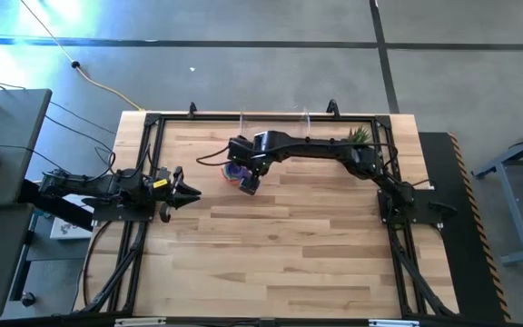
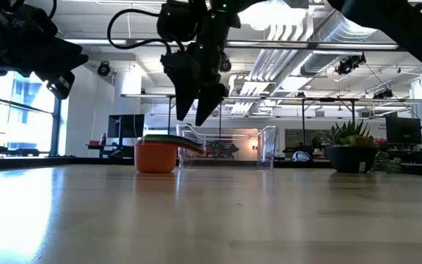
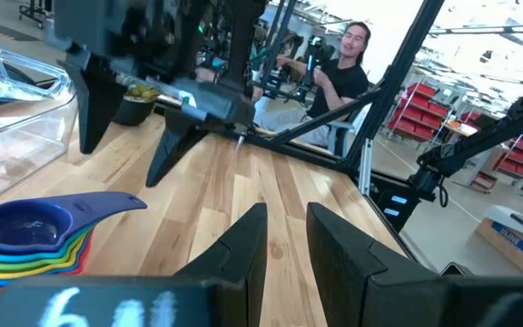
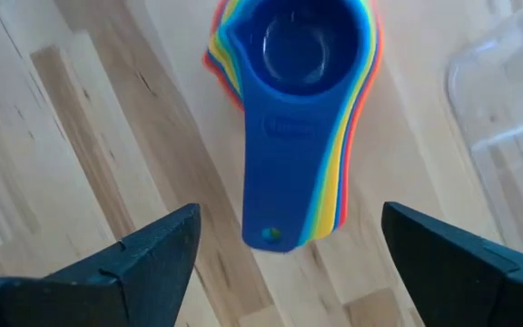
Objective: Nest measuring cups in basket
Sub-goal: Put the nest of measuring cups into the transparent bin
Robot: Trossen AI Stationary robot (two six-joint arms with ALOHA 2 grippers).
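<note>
The measuring cups are nested in one stack, blue on top, with their handles fanned together. The stack stands on its orange bottom cup on the wooden table, just in front of the clear basket. My right gripper hangs open above the stack's handle end, pointing steeply down, with one finger to each side of the handles and clear of them. In the high view it is near the table's middle. My left gripper waits level at the table's left side, with a narrow gap between its fingers and nothing in it.
The basket stands at the table's far edge. A potted plant is at the far right corner. Bare wood stretches toward the near edge. A person sits beyond the table in the left wrist view.
</note>
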